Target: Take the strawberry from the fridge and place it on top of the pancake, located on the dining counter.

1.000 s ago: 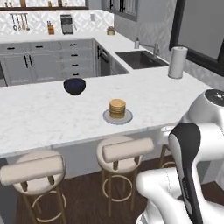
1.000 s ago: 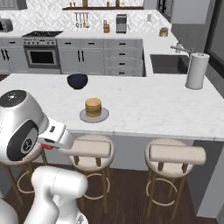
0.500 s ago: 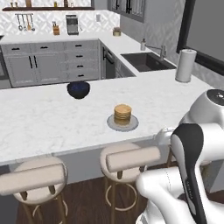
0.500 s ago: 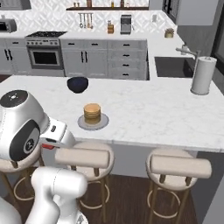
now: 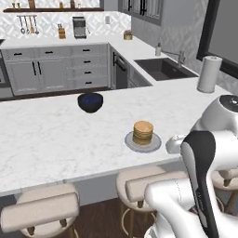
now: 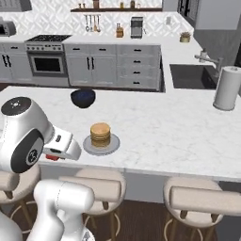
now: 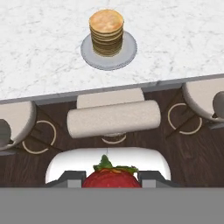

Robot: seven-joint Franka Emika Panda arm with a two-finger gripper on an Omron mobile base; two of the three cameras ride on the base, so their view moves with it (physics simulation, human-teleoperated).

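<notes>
Carrying the strawberry (image 7: pixel 112 178) clamped in the gripper (image 7: pixel 112 177), ease it over the pancake (image 7: pixel 106 31) (far side of the stools (image 7: pixel 114 118)) and lower gently.

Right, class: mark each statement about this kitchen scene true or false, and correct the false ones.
1. The end effector is shut on the strawberry. True.
2. The strawberry already sits on the pancake stack. False: the stack's top is bare.
3. The pancake stack sits on a grey plate. True.
4. The dark bowl is stacked on the plate. False: it stands apart on the dining counter.
5. A paper towel roll stands upright near the sink. True.
</notes>
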